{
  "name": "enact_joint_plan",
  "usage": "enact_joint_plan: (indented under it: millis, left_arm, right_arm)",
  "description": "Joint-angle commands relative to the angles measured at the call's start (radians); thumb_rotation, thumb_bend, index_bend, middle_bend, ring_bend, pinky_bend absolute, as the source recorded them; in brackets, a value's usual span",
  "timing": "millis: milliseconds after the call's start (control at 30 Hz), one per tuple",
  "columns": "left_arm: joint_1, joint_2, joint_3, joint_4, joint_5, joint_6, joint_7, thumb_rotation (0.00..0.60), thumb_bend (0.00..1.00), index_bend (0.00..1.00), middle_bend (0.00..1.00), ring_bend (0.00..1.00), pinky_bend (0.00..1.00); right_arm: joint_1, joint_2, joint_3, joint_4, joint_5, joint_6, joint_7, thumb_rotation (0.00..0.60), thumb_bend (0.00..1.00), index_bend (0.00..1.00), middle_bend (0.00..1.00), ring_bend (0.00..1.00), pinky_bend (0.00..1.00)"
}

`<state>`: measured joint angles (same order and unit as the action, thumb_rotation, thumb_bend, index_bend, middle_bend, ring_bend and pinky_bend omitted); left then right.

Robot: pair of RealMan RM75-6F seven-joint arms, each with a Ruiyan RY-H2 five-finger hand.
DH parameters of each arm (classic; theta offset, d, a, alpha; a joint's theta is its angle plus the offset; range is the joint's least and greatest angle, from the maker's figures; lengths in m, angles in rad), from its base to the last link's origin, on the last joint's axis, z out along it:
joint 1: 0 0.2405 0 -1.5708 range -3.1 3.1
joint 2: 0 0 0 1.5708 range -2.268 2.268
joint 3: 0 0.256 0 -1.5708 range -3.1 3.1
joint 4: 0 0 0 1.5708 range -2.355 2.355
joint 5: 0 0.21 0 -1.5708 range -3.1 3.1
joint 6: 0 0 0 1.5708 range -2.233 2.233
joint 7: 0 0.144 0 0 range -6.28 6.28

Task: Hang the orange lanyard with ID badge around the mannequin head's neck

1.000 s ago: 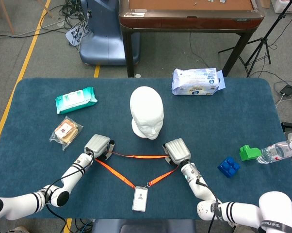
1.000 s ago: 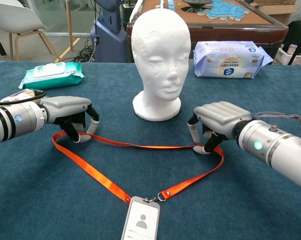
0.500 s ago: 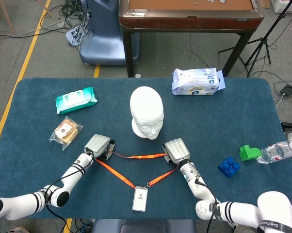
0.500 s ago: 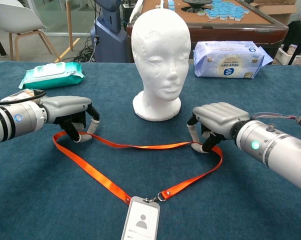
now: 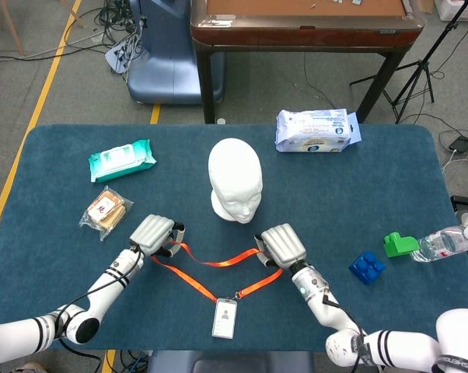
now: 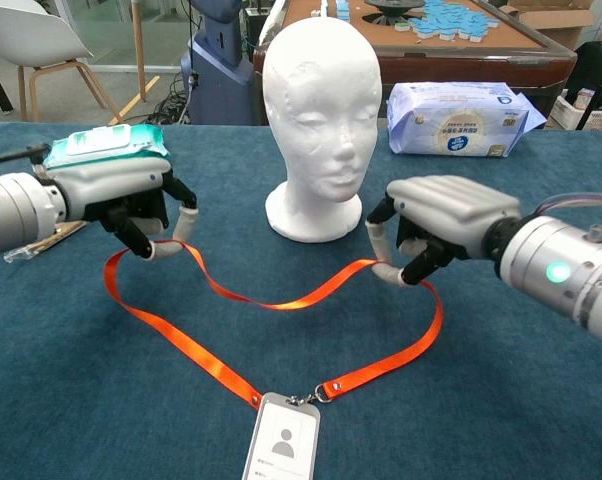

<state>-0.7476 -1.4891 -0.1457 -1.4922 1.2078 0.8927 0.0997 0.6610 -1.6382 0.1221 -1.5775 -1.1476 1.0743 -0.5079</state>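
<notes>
A white foam mannequin head stands upright mid-table, facing me. The orange lanyard is lifted at both sides, its top strap sagging between my hands. Its ID badge lies flat near the front edge. My left hand pinches the strap's left corner above the cloth. My right hand pinches the right corner, in front of the head's base.
A green wipes pack and a snack packet lie at the left. A white-blue wipes pack sits to the right of the head, further back. A blue block, a green block and a bottle are at the right.
Both hands have risen off the cloth with the lanyard's corners. The top strap, taut before, now droops in a V between them. The badge stays on the table.
</notes>
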Motion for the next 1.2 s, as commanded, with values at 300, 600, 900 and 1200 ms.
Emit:
enact_joint_plan:
  millis: [300, 600, 900, 1200]
  left_arm:
    - [0.018, 0.225, -0.119, -0.358, 0.090, 0.143, -0.034, 0.600, 0.36, 0.57, 1.00, 1.00, 1.00]
    - [-0.069, 0.239, -0.234, -0.445, -0.038, 0.131, 0.036, 0.600, 0.36, 0.58, 1.00, 1.00, 1.00]
    - [-0.154, 0.188, -0.275, -0.345, -0.171, 0.161, 0.166, 0.600, 0.36, 0.58, 1.00, 1.00, 1.00]
    - [-0.223, 0.147, -0.294, -0.205, -0.236, 0.189, 0.268, 0.600, 0.36, 0.58, 1.00, 1.00, 1.00]
  right_arm:
    - [-0.110, 0.230, 0.019, -0.220, -0.269, 0.239, 0.179, 0.600, 0.43, 0.64, 1.00, 1.00, 1.00]
    - [-0.138, 0.316, 0.105, -0.251, -0.258, 0.307, 0.228, 0.600, 0.43, 0.64, 1.00, 1.00, 1.00]
    - [-0.109, 0.332, 0.191, -0.215, -0.177, 0.285, 0.234, 0.600, 0.43, 0.64, 1.00, 1.00, 1.00]
    - [-0.046, 0.260, 0.250, -0.137, -0.089, 0.252, 0.194, 0.600, 0.43, 0.64, 1.00, 1.00, 1.00]
